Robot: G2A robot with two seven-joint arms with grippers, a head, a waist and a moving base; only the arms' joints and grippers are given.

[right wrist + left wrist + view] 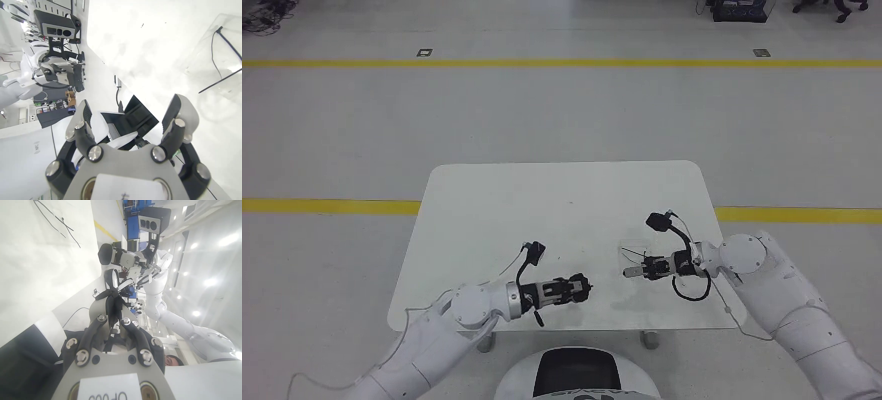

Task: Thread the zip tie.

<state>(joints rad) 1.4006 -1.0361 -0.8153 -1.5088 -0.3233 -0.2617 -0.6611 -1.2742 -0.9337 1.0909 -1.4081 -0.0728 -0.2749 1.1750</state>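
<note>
Black and thin, the zip tie (pixel 229 43) lies flat on the white table (pixel 542 200), in its right half and toward the near edge. In the top view it is a few fine dark lines just on the far side of the right gripper (pixel 629 270), with the long axis going mostly left to right. The right wrist view shows more. The small square head is at the left end of one strap, and this strap runs away from it to the right and a little near. A thinner strand leaves from beside the head, and a second straight strand lies more to the right. In the left wrist view the strands cross one another like an X close to the head. I cannot tell if this is one tie bent around or two ties. A clear sheet (pixel 200 47) is at the same place, over or under the tie

The right gripper is wide open with nothing between its fingers, and it points left, close to the tie but not touching it. The left gripper (pixel 583 288) is to the left of it, a bit nearer to the table edge, and points right. Its fingers are closed together. Some black material shows at their tips, and I cannot tell what it is
</note>
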